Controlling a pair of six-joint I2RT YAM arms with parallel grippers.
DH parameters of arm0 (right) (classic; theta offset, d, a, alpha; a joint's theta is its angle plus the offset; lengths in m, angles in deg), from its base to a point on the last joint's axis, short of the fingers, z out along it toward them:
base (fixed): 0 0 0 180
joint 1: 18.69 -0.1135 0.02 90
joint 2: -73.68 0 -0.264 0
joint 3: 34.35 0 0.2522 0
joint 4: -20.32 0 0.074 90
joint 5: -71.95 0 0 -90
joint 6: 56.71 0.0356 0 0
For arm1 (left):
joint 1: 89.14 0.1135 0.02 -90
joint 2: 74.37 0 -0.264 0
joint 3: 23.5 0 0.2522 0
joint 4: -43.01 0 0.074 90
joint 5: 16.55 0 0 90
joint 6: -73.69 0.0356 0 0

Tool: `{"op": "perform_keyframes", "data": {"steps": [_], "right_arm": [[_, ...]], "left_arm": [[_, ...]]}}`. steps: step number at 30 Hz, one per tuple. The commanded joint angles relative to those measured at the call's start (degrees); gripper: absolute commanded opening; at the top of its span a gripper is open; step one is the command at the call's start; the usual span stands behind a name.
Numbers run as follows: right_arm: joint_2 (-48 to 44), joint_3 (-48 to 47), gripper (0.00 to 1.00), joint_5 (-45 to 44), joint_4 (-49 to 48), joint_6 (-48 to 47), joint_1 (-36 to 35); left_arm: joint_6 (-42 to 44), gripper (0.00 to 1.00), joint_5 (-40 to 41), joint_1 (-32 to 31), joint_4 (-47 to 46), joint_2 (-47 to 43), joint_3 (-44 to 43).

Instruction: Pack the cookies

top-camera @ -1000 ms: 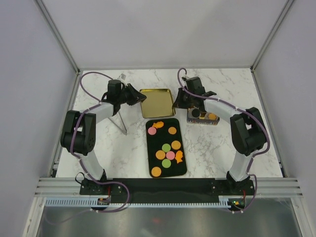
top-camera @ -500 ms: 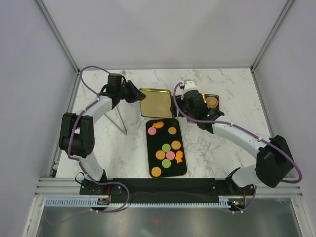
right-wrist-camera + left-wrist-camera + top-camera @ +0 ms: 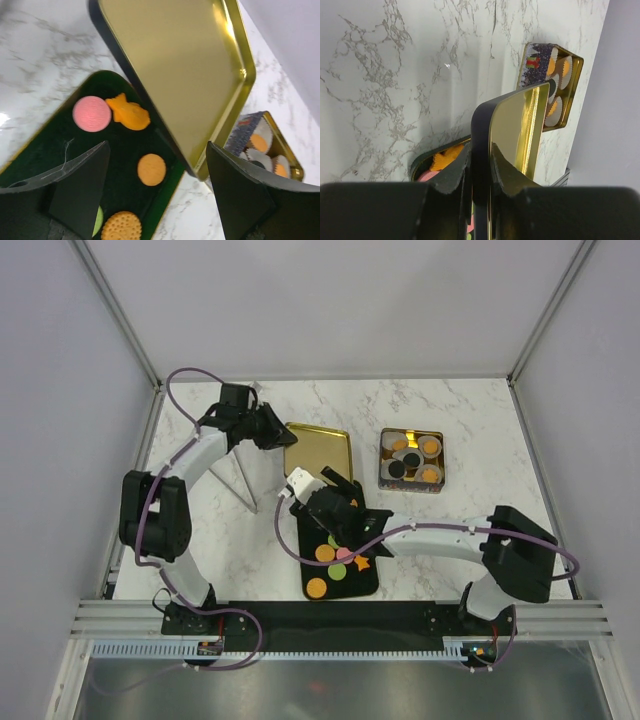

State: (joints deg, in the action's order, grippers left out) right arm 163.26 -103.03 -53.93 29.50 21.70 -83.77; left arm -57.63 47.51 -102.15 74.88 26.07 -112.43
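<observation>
The cookies (image 3: 338,556) lie on a black tray (image 3: 312,538): round orange, pink and green ones and an orange star-like one. My right gripper (image 3: 343,508) hovers open over the tray's far end with nothing between its fingers. In the right wrist view the gripper (image 3: 157,145) stands above an orange round cookie (image 3: 151,169), with a pink one (image 3: 91,113) and an orange shaped one (image 3: 129,112) beyond. My left gripper (image 3: 268,428) is shut on the rim of the gold lid (image 3: 318,450), which is tilted up; the left wrist view shows the jaws (image 3: 481,170) clamped on the lid (image 3: 516,125).
A square tin (image 3: 411,460) with orange and dark cookies in paper cups stands at the back right, also seen as the tin (image 3: 260,145) past the lid (image 3: 175,65). A thin metal stand (image 3: 244,485) leans at the left. The table is white marble.
My right arm has swung from the lid's right edge across to the black tray, and its jaws have opened. The left gripper has lifted the lid slightly.
</observation>
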Motion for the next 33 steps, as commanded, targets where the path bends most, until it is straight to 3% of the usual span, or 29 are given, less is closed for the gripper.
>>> {"op": "perform_keyframes", "data": {"steps": [1,14,17,20,21,24,25,28,29,32,33], "right_arm": [[3.0,-2.3,0.86,-9.6,-5.5,-7.9,0.2],[8.9,-7.1,0.81,-12.6,-13.0,-17.8,0.2],[9.6,-7.5,0.71,-14.2,-13.3,-18.8,0.1],[9.6,-7.3,0.53,-14.8,-14.1,-19.3,0.1],[9.6,-7.2,0.36,-15.0,-14.7,-19.6,0.2],[10.2,-7.1,0.10,-18.1,-17.3,-21.5,0.2],[10.3,-7.0,0.06,-18.7,-18.0,-22.2,0.1],[9.2,-6.3,0.01,-19.6,-19.4,-23.0,0.2],[8.9,-6.4,0.00,-19.6,-18.8,-23.0,0.1],[7.4,-7.3,0.00,-19.8,-16.3,-22.6,0.2],[6.9,-7.5,0.00,-19.7,-15.3,-21.9,0.3]], "left_arm": [[2.7,0.02,-2.9,-0.3,2.0,-4.6,-1.0],[3.7,0.02,-4.6,-1.6,2.9,-7.0,0.5],[3.7,0.02,-5.2,-1.6,2.8,-7.8,0.3],[3.8,0.07,-5.4,-1.7,2.9,-8.5,0.0],[3.8,0.07,-5.5,-1.6,2.8,-8.7,-0.1],[3.8,0.11,-6.4,-1.7,2.8,-8.7,-0.8],[3.7,0.13,-6.7,-1.7,2.7,-8.8,-0.8],[3.7,0.38,-5.7,-1.7,2.4,-9.1,-1.3],[3.7,0.54,-5.1,-1.7,2.2,-9.4,-1.4],[3.2,0.76,-3.2,-1.6,0.8,-10.1,-2.5],[3.1,0.78,-2.5,-1.6,0.5,-10.1,-3.9]]}}
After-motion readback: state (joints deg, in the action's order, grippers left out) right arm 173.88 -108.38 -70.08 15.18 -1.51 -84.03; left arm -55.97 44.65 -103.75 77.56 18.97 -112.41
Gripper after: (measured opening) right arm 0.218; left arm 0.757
